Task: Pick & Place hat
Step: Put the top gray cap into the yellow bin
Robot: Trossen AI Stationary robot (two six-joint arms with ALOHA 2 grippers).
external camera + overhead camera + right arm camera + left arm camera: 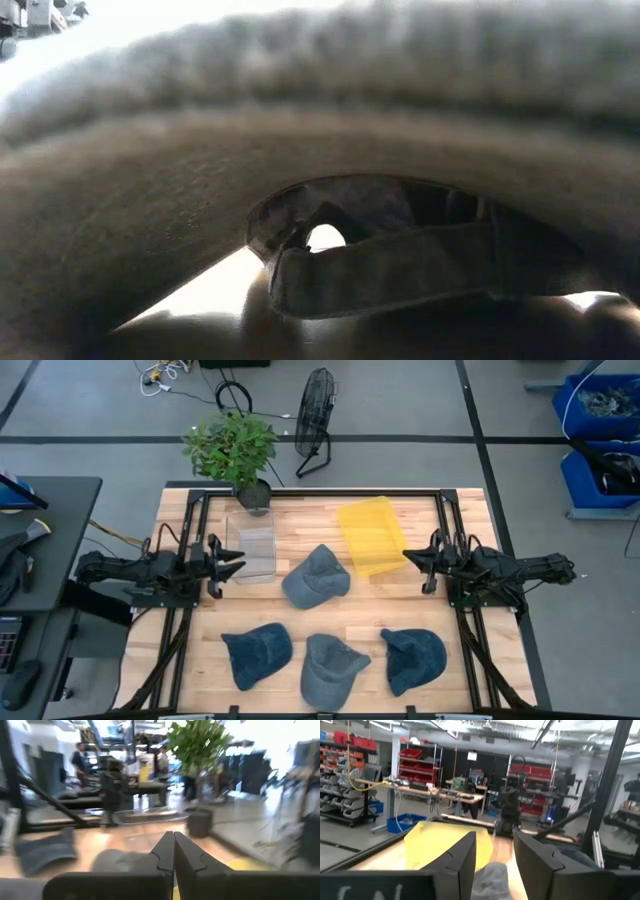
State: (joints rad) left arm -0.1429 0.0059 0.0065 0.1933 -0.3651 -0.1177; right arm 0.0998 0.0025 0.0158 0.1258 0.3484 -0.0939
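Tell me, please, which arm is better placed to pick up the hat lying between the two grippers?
Probably the left: the left gripper is open, facing the hat; the right gripper is shut, beside the yellow tray.

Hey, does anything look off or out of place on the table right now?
Yes. One hat at the table's front edge sits right against the low camera, filling that view. Otherwise nothing looks spilled or damaged.
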